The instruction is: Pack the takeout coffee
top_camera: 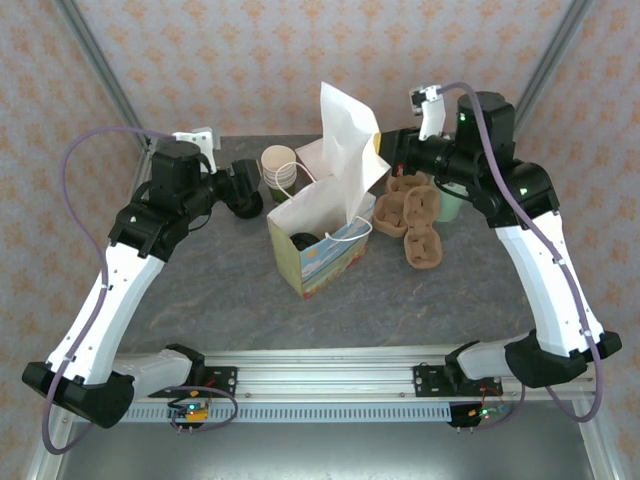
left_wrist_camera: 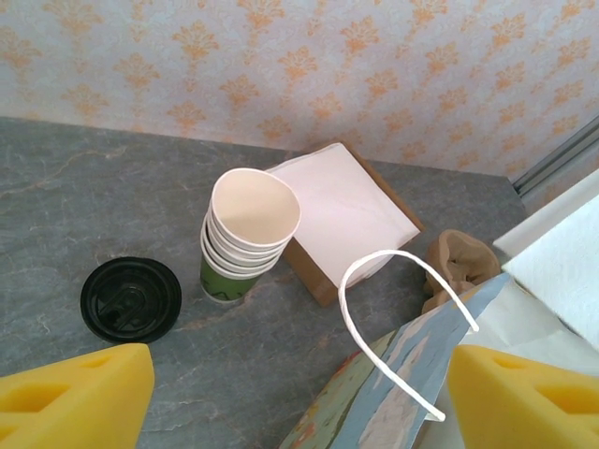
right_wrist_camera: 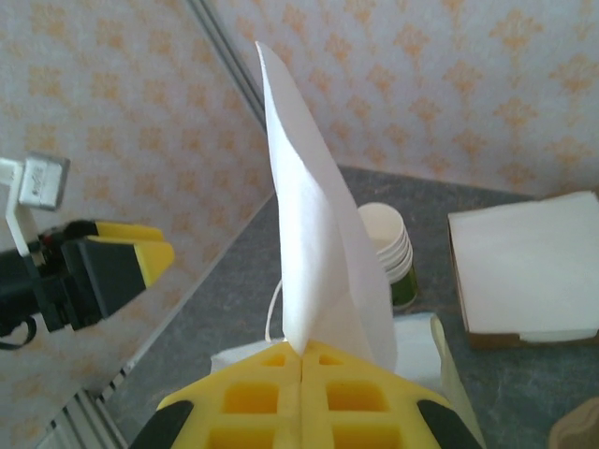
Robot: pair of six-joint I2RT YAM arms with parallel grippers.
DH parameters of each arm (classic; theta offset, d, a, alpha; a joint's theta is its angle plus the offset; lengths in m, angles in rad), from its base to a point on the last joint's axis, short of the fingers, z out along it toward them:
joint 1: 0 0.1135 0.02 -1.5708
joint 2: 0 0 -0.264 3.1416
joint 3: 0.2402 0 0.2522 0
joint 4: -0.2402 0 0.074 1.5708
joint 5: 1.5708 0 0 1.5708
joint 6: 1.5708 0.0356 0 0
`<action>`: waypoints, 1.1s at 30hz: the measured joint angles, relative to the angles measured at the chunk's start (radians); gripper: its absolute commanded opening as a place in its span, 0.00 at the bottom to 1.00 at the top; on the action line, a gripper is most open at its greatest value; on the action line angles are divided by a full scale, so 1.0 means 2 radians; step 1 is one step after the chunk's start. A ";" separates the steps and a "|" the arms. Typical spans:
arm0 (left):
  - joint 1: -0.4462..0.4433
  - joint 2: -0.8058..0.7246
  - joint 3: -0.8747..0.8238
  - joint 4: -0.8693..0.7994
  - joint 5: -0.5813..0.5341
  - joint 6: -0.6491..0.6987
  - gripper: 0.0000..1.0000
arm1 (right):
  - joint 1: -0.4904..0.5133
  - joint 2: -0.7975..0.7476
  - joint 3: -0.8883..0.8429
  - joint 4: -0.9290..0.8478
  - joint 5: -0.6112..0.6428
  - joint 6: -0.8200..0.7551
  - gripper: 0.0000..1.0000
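The takeout coffee is in the paper bag. A paper bag (top_camera: 320, 240) with a blue printed side (left_wrist_camera: 402, 393) and a white cord handle (left_wrist_camera: 374, 281) stands open mid-table. My right gripper (right_wrist_camera: 301, 360) is shut on the lower corner of a white paper sheet (right_wrist_camera: 309, 234), which stands up above the bag's mouth (top_camera: 345, 130). My left gripper (left_wrist_camera: 299, 402) is open with nothing between its yellow fingers (left_wrist_camera: 75, 393). It hovers left of the bag, above bare table, close to a loose black lid (left_wrist_camera: 130, 299).
A stack of lidless cream cups (left_wrist_camera: 245, 234) stands behind the bag, beside a brown box of white napkins (left_wrist_camera: 342, 210). Brown cardboard cup carriers (top_camera: 415, 215) lie right of the bag. A pale green cup (top_camera: 450, 205) is partly hidden behind the right arm.
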 measured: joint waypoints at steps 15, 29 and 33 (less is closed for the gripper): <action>0.000 -0.003 -0.005 0.001 0.011 0.011 0.83 | -0.062 0.058 0.074 -0.019 -0.145 -0.171 0.00; 0.000 0.084 0.146 -0.004 0.218 0.144 0.89 | -0.070 0.101 0.103 -0.104 -0.253 -0.317 0.00; 0.000 0.117 0.212 -0.020 0.250 0.187 0.89 | -0.070 0.101 0.109 -0.111 -0.268 -0.333 0.00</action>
